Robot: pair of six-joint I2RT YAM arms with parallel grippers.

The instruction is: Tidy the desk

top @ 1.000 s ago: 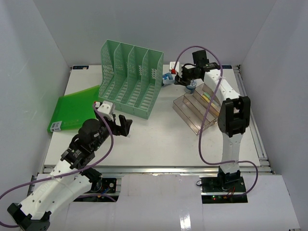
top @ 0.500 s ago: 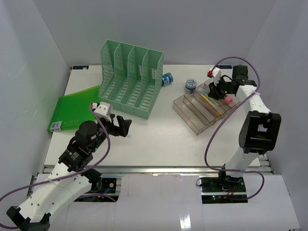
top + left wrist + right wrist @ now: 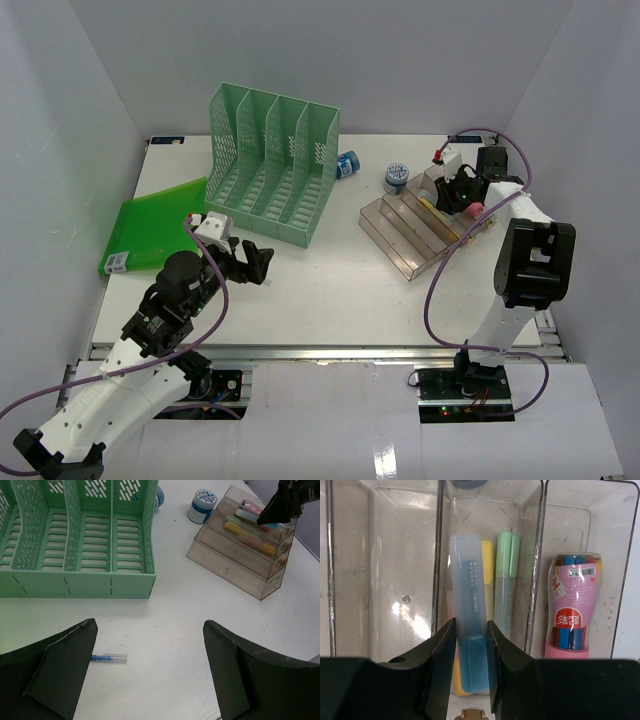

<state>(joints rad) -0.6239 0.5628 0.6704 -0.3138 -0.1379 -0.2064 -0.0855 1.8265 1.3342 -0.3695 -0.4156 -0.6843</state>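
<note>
The white desk (image 3: 330, 285) carries a clear tiered tray (image 3: 400, 235) at the right. My right gripper (image 3: 470, 625) is shut on a pale blue highlighter (image 3: 467, 580), holding it over the tray's (image 3: 405, 555) middle compartment, above a yellow highlighter (image 3: 488, 560) and beside a green one (image 3: 506, 580). The top view shows this gripper (image 3: 462, 195) at the tray's far end. My left gripper (image 3: 150, 625) is open and holds nothing, high over the desk in front of the green file rack (image 3: 75, 580). A clear pen with blue ink (image 3: 109, 657) lies by its left finger.
A green folder (image 3: 150, 225) lies flat at the left, partly under the green file rack (image 3: 270, 165). A blue-and-white round pot (image 3: 396, 177) and a small blue item (image 3: 348, 164) sit behind the tray. A pink bottle of pens (image 3: 572, 610) fills the tray's rightmost compartment.
My right arm has swung from beside the rack's far corner, near the blue pots, rightward to over the tray, carrying the blue highlighter. The left arm has barely shifted.
</note>
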